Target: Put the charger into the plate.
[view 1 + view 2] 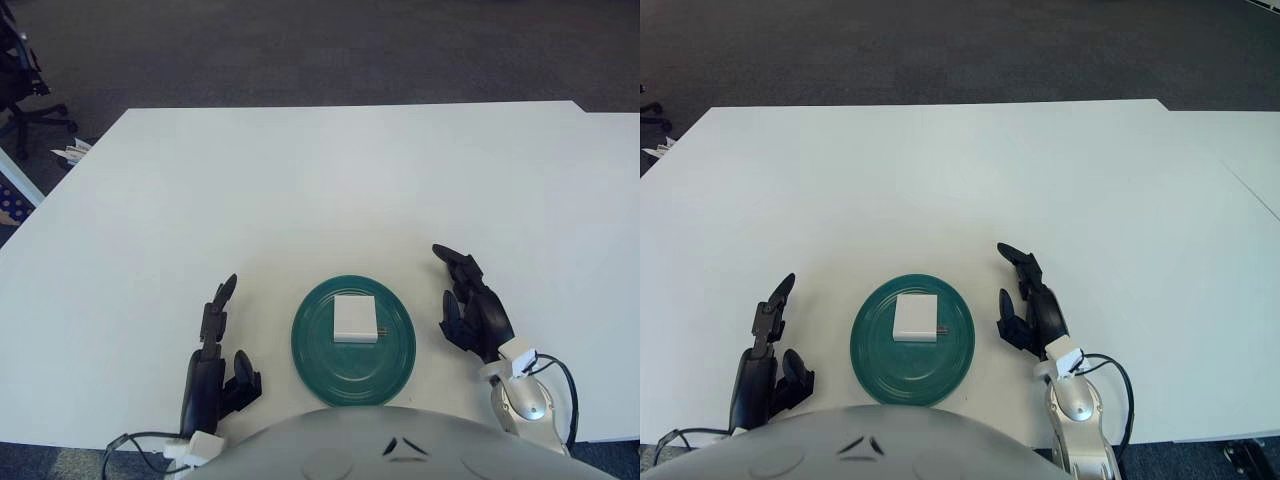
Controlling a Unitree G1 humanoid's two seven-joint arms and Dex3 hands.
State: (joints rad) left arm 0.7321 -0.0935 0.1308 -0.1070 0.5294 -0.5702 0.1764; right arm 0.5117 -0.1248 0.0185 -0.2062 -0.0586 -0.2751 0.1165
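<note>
A white square charger (354, 318) lies flat in the middle of the round teal plate (310, 350), its metal prongs pointing right. The plate sits near the front edge of the white table. My left hand (214, 360) is to the left of the plate, low near the table's front edge, fingers relaxed and holding nothing. To the right of the plate is my right hand (471, 305), its fingers loosely extended and empty. Neither hand touches the plate or the charger.
The white table (330, 180) stretches far back and to both sides. An office chair base (25, 110) and some clutter stand on the dark carpet beyond the table's far left corner.
</note>
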